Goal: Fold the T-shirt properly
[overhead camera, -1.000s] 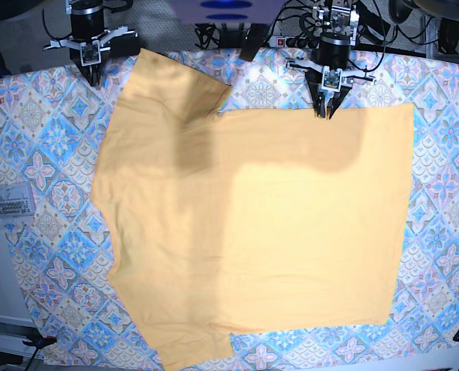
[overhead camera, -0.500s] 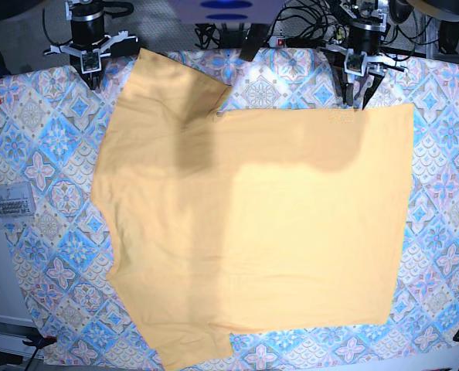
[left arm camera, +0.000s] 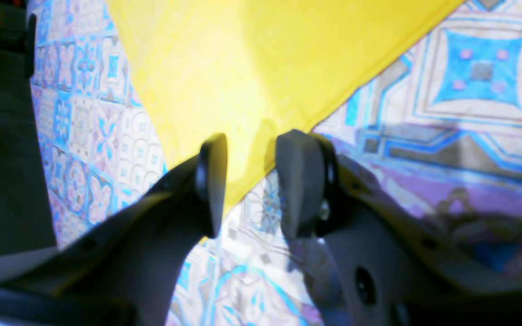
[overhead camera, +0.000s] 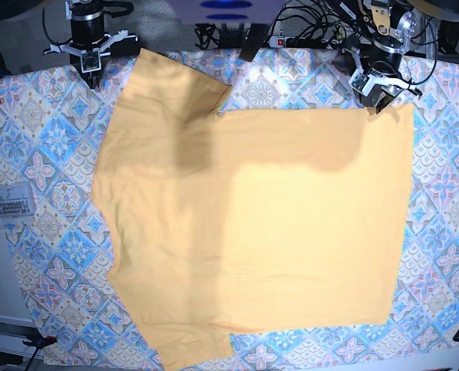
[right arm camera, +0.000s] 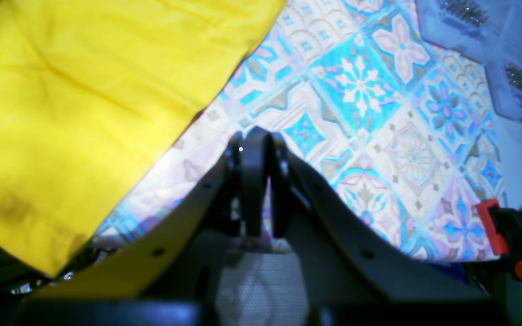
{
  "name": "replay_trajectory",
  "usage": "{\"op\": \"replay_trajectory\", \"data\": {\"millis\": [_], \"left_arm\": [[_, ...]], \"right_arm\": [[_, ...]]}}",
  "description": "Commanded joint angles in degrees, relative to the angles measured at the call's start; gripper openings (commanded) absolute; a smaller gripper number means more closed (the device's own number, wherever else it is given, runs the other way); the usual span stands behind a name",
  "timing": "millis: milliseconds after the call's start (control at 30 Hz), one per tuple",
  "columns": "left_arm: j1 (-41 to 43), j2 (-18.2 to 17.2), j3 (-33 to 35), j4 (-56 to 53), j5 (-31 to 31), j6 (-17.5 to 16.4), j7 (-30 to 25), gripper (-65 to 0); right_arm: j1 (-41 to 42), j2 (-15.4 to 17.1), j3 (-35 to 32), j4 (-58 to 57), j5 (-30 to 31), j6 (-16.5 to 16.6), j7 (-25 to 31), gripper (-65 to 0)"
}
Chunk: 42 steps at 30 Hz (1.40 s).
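Looking through the left wrist camera, I see my left tool [left arm camera: 249,181] with its two dark fingers [left arm camera: 299,181] spread apart and nothing between them. The T-shirt [left arm camera: 252,68] lies just ahead of the fingertips, its yellow corner pointing back toward the gap between them, flat on the patterned tablecloth [left arm camera: 469,90] that covers the desk. Cloth and fingers look apart, though the blur keeps me from being sure how close they are.

From the base camera, the left tool [overhead camera: 378,97] sits just off the T-shirt's [overhead camera: 253,224] far edge, close to its corner. The shirt spreads away from it across the middle of the tablecloth [overhead camera: 44,154], not yet folded, with a shadow across its upper part.

My right tool [right arm camera: 254,149] has its fingers pressed together, gripping nothing. In its wrist view the T-shirt [right arm camera: 84,90] lies ahead and off to the left of the tip, with a strip of bare tablecloth [right arm camera: 356,90] between them. A clear plastic box [right arm camera: 492,45] sits ahead to the right. In the base view the right tool [overhead camera: 91,66] hangs beside the shirt's other far corner, not touching it.
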Motion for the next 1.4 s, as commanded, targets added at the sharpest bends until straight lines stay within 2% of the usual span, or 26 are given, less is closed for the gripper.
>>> {"op": "replay_trajectory", "data": {"millis": [0, 100, 267, 367, 467, 867, 1100, 1367], "left_arm": [[0.25, -0.5, -0.35, 0.96, 1.0, -0.15, 0.29, -43.0], [0.08, -0.5, -0.35, 0.87, 4.7, -2.35, 1.17, -43.0], [-1.94, -0.5, -0.79, 0.61, 7.24, -5.34, 1.43, -42.9], [-3.61, -0.5, -0.61, -0.45, 9.79, -6.65, 5.56, -42.9], [-5.28, -0.5, -0.26, -0.62, 10.67, -6.65, 10.49, -42.9], [-10.47, -0.41, -0.26, -8.62, 11.2, -7.01, 10.4, -42.9], [-13.02, 1.43, -0.26, -8.89, 11.2, -7.01, 10.4, -42.9], [-12.84, 1.52, -0.79, -8.71, 10.67, -7.01, 10.57, -42.9]], "right_arm": [[-0.65, 0.4, 0.2, 0.67, 0.2, -0.27, 1.4, -62.6], [-0.65, 0.4, 0.2, 0.67, 0.2, -0.27, 1.4, -62.6], [-0.65, 0.4, 0.2, 0.67, 0.2, -0.27, 1.4, -62.6], [-0.65, 0.4, 0.2, 0.67, 0.2, -0.27, 1.4, -62.6], [-0.03, 0.4, 0.2, 0.67, 0.2, -0.27, 1.4, -62.6], [0.5, 0.4, 0.11, 0.67, 0.2, -0.27, 1.4, -62.7], [0.5, 0.4, 0.11, 0.58, 0.2, -0.27, 1.4, -62.7], [0.5, 0.31, 0.11, 0.58, 0.2, -0.27, 1.4, -62.7]]}}
